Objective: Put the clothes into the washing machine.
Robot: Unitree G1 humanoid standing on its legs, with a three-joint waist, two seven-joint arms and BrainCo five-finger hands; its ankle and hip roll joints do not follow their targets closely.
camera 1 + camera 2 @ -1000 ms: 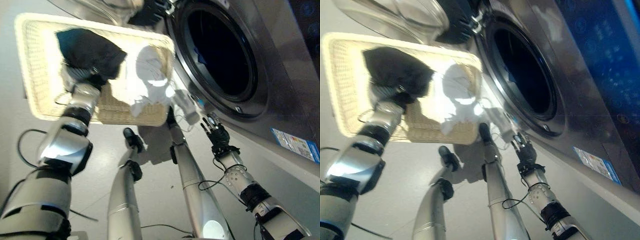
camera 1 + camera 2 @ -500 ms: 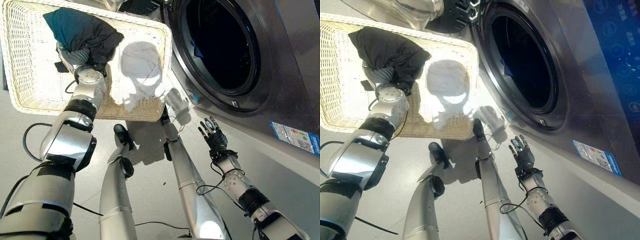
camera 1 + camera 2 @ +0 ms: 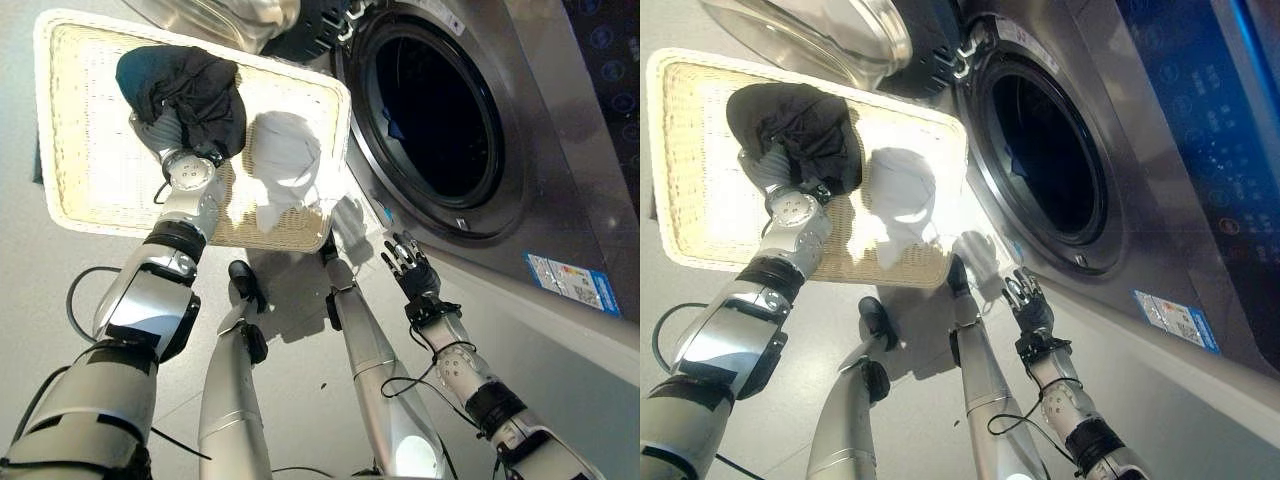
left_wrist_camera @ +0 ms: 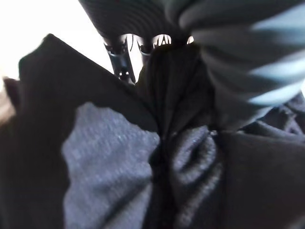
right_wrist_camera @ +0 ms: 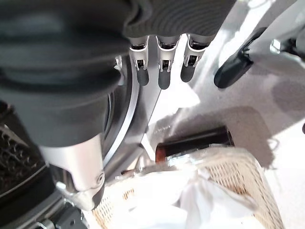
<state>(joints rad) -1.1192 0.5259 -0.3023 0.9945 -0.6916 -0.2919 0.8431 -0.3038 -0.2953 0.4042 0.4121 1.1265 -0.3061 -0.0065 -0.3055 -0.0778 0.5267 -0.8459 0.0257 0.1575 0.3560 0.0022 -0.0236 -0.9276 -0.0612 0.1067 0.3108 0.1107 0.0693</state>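
A rectangular cream wicker laundry basket point(image 3: 80, 150) stands on the pale floor just beside the silver front-loading washing machine point(image 3: 560, 130), on the side of its round dark door opening point(image 3: 432, 118). The machine's glass door point(image 3: 820, 35) is swung open above the basket's far edge.

In the basket lie 2 pieces of clothing. A crumpled black garment point(image 3: 190, 85) sits toward the basket's far end, and a bunched white garment point(image 3: 285, 160) lies at the basket's edge nearest the machine. A bit of blue fabric point(image 3: 395, 102) shows inside the drum, near the opening's rim.

The left hand point(image 3: 160, 130) reaches down into the basket and sits against the black garment; in the left wrist view dark folds of cloth bunch up tight against its ribbed cover, and I cannot tell whether its fingers are clenched on the fabric.

The right hand point(image 3: 405, 265) hangs free beside the basket's near corner, just below the rim of the door opening, fingers relaxed and spread, grasping nothing.
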